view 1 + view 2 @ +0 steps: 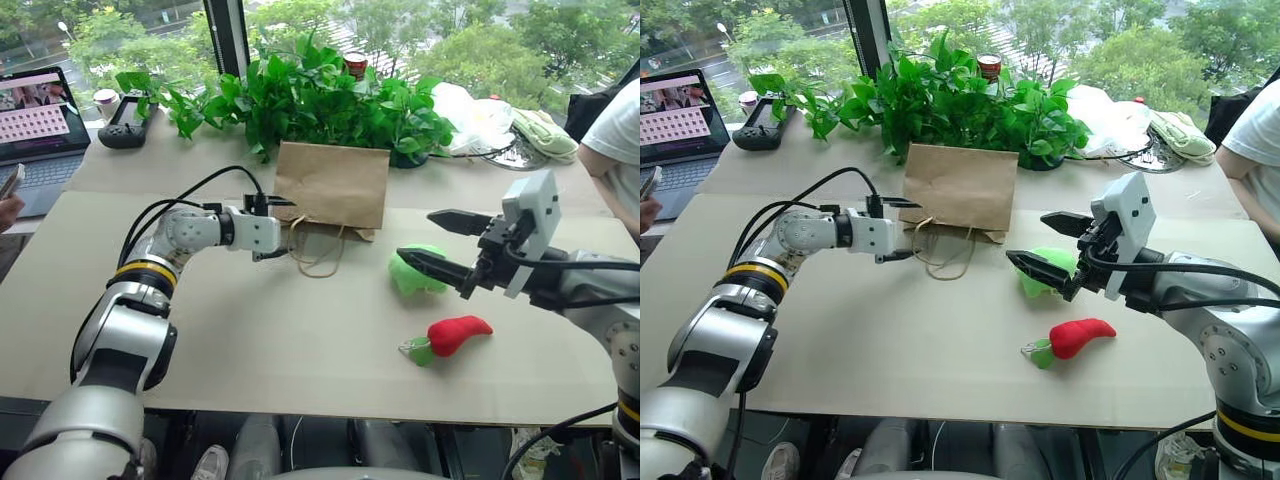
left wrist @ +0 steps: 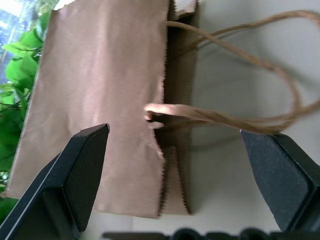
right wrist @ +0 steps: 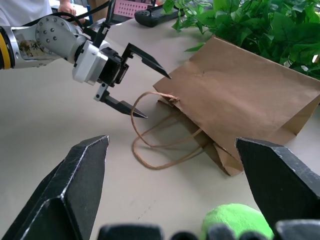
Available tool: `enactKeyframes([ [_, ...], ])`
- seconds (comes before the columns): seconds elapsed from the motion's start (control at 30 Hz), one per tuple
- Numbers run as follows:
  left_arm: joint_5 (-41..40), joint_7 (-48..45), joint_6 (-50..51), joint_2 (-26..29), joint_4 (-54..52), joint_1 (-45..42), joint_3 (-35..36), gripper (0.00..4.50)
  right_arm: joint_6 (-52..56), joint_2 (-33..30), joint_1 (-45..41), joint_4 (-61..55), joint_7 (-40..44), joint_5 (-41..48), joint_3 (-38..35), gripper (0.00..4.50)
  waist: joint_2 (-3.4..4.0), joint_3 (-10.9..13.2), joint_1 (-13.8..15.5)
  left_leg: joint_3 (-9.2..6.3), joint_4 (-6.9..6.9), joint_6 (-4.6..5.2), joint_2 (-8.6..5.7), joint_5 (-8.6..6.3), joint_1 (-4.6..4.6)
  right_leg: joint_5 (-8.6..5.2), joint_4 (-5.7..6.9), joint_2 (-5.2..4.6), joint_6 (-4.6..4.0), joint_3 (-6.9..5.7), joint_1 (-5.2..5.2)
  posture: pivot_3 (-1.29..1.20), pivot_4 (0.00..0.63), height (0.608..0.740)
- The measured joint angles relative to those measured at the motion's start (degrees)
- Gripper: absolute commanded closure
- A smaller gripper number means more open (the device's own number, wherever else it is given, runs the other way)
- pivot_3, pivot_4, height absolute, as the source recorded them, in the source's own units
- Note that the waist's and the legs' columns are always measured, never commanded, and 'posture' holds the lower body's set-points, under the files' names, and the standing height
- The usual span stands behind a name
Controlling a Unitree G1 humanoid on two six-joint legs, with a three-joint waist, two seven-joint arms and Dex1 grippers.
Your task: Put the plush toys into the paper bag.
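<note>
Leafy plants (image 1: 320, 100) stood behind the flat brown bag (image 1: 332, 185), whose mouth and cord handles faced the released left pincer (image 1: 278, 229). Green toy (image 1: 415, 272) lay under the released right pincer (image 1: 432, 243); red toy (image 1: 457, 334) nearby.

The robot's arms were silver and grey – with black cables. Each arm had a yellow ring. The fingers were black.
</note>
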Motion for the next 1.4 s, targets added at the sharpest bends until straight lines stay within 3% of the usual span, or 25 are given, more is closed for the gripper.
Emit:
enactKeyframes([
  [0.33,1.2,2.4,-0.5,-3.7,4.9,-2.4,0.0,0.00,0.0,0.1,2.2,-1.5,-4.0,2.0,-0.3,0.03,0.00,0.0,-0.1,-0.04,0.00,0.00,-0.01,0.01,0.01,0.00,0.07,0.01,0.00,0.00,0.00,0.00,0.150,0.740],
  [0.43,1.2,1.9,-0.3,-3.8,5.2,-2.4,0.0,0.69,0.0,0.1,2.4,-1.6,-4.6,2.0,-0.3,0.00,0.00,0.0,-0.1,-0.05,0.01,0.00,-0.02,0.02,0.02,0.00,0.08,0.01,0.00,0.00,0.00,0.00,0.150,0.740],
  [0.77,1.2,0.1,-0.2,-3.9,5.4,-2.4,0.1,4.44,-0.1,0.1,2.5,-1.6,-5.2,2.0,-0.2,0.00,0.00,0.0,-0.1,-0.05,0.02,0.00,-0.02,0.02,0.02,0.00,0.09,0.01,0.00,0.00,0.01,0.00,0.150,0.740],
  [1.13,0.7,-1.3,0.1,-4.0,5.4,-2.4,0.5,4.48,-0.1,0.6,2.5,-1.5,-5.7,1.7,0.4,0.00,0.00,0.0,-0.1,-0.06,0.03,0.00,-0.03,0.02,0.02,0.00,0.11,0.01,0.00,0.00,0.01,0.00,0.150,0.740],
  [1.4,-10.7,-15.3,1.7,-5.0,2.8,-2.2,7.7,4.48,-0.5,1.8,3.1,-1.4,-6.5,-2.5,5.0,0.00,0.02,0.0,-0.2,-0.07,0.04,0.01,-0.02,0.03,0.03,0.00,0.15,0.02,0.00,-0.02,0.01,0.00,0.150,0.740],
])
